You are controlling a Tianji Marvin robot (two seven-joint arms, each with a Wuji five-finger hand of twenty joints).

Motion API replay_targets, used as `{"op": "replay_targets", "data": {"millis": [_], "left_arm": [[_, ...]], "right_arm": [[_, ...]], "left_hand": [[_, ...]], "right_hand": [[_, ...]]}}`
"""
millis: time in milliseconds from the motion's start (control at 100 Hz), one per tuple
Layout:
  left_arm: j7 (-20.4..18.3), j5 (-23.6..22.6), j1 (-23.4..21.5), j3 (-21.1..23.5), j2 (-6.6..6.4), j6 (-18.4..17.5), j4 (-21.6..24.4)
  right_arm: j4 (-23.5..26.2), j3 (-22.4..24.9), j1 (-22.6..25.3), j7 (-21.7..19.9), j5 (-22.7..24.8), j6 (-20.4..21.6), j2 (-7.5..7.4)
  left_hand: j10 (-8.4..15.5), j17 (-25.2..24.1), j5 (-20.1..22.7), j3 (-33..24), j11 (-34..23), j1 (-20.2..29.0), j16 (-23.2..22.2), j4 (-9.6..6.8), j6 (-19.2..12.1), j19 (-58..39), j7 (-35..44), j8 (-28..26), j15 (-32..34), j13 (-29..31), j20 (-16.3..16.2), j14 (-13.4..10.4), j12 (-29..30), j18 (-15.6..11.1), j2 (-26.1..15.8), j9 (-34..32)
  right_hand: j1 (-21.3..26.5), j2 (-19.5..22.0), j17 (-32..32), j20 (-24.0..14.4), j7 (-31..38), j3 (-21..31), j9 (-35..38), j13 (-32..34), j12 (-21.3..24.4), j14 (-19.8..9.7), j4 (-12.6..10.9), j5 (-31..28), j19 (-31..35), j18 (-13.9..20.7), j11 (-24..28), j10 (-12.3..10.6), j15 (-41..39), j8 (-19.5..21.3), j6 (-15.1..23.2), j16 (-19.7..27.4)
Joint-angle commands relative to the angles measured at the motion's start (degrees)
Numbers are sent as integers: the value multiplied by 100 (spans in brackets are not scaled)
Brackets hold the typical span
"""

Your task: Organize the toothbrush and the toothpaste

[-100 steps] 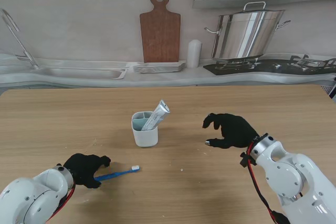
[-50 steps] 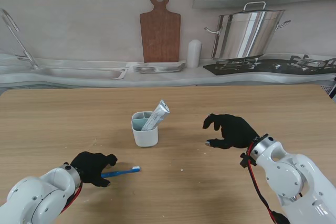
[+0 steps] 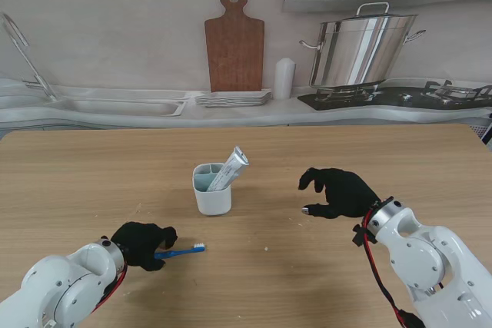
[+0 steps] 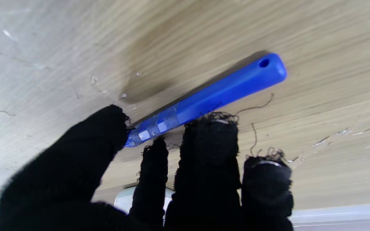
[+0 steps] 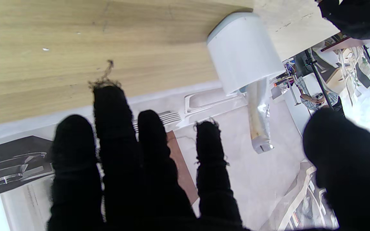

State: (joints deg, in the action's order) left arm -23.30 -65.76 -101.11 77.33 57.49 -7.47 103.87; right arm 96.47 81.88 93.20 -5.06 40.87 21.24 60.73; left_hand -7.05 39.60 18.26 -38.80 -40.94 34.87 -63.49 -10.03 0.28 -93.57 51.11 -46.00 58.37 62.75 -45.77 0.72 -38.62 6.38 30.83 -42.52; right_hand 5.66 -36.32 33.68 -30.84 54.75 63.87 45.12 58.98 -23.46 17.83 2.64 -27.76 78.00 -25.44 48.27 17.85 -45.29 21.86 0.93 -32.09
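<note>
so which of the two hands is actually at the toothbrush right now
The left hand: its fingers touch the blue toothbrush handle. The right hand hovers open, holding nothing.

Glossy blue plastic toothbrush; matt wood-grain table.

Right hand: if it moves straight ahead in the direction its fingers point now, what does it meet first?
Probably the white holder with the toothpaste; the right hand points leftward at it across bare table, though depth is unclear.

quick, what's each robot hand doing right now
Left robot hand: fingers on the blue toothbrush, which lies on the table; firm grip cannot be told.
Right robot hand: open, holding nothing.
</note>
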Motion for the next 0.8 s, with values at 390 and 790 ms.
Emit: {"op": "replay_targets", "data": {"millis": [390,790], "left_arm": [[-152,80,211,-265,-29,-170,-317],[-247,94,374,-390,-54,-287,-400]], "right_arm": [[-30,13,50,-94,10,-5,10],[-51,21,50,-102,34,-17,6]], "left_hand": [[179,364,347,-669,390,400,-95,-31,-258,-573,549,-422,454,524,134,-172,-907,-195,553,-663],[228,497,508,-926,658,712,-108,140,-416,-706,791,-449,601,695,154,-185,-1224,-220,828,-1100]], "right_hand": [[160,143,16,31,-13,108,77,108,42,109,-211,-167,89,-39,-41,105,-27,-10,38,-12],[157,153,16,31,-15,104,92,120,43,110,-211,-188,89,-36,-41,106,-32,-9,42,-14]]}}
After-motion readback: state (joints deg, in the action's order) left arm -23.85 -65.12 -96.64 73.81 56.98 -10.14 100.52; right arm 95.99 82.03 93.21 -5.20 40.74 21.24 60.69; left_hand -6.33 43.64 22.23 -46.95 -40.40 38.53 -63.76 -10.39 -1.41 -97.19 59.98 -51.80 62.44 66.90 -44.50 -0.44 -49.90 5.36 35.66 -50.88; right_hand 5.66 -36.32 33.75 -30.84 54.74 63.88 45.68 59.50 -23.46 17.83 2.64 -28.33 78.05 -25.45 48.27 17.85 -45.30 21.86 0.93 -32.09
